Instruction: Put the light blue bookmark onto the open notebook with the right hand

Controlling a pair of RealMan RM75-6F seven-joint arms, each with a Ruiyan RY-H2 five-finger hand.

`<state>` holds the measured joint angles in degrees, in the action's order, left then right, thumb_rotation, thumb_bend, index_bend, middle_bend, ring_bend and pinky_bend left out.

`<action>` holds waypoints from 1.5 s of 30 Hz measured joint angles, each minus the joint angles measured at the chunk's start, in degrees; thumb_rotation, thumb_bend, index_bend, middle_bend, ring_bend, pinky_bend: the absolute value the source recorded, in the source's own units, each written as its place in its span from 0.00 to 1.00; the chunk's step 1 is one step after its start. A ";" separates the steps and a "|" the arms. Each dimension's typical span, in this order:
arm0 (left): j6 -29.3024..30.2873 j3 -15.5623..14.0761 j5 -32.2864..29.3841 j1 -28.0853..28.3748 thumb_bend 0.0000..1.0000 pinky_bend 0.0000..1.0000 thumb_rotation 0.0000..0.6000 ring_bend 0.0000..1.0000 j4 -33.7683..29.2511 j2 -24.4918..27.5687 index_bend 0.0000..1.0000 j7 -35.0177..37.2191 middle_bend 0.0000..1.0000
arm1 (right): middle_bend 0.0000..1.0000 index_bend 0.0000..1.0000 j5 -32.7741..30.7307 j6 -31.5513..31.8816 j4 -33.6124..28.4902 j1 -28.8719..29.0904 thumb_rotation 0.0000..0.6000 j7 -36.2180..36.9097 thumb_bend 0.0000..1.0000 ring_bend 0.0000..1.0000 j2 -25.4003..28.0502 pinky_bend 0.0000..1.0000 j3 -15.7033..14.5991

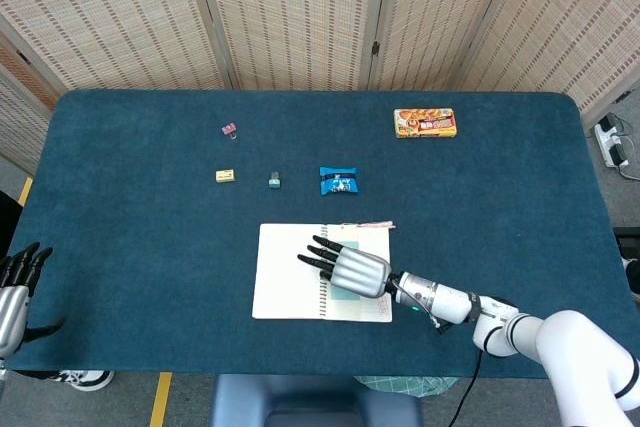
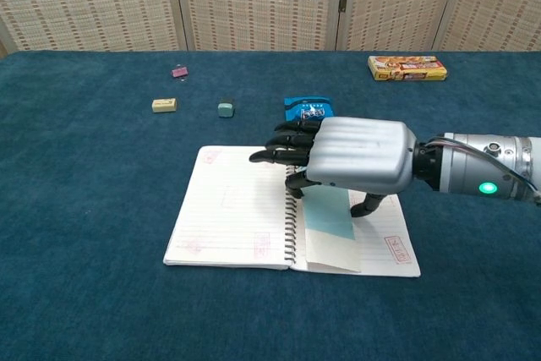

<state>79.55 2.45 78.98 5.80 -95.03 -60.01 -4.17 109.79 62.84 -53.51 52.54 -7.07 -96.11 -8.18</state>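
Light blue bookmark (image 2: 329, 218) half hidden under right hand (image 2: 355, 155)

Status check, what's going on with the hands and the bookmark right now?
Right hand over the open spiral notebook, fingers spread. Light blue paper bookmark lying on its right page. Left hand idle at table edge. Nothing obstructing.

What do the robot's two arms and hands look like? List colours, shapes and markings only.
The right hand has a smooth silver back and black fingers; its silver wrist carries a green light and thin cables, ending in a white arm. The left hand shows silver with black fingers.
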 measured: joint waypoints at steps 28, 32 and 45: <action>0.51 -0.03 0.56 -0.17 0.23 0.00 1.00 0.00 -0.07 0.06 0.00 0.48 0.00 | 0.00 0.32 -0.92 -1.22 -2.26 -0.17 1.00 -2.50 0.12 0.00 1.14 0.03 -0.06; 0.46 0.01 0.47 -0.15 0.23 0.00 1.00 0.00 -0.03 0.05 0.00 0.50 0.00 | 0.00 0.32 -0.82 -0.73 -2.22 -0.23 1.00 -2.41 0.12 0.00 1.24 0.03 -0.07; 0.89 -0.05 1.24 -0.23 0.23 0.00 1.00 0.00 0.26 0.12 0.00 1.07 0.00 | 0.00 0.05 -8.16 12.02 -10.68 -8.95 1.00 1.02 0.02 0.00 5.62 0.03 3.83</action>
<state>80.45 2.40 80.22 5.58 -94.77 -59.88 -3.10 101.63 74.86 -64.19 43.59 -6.06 -90.49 -4.36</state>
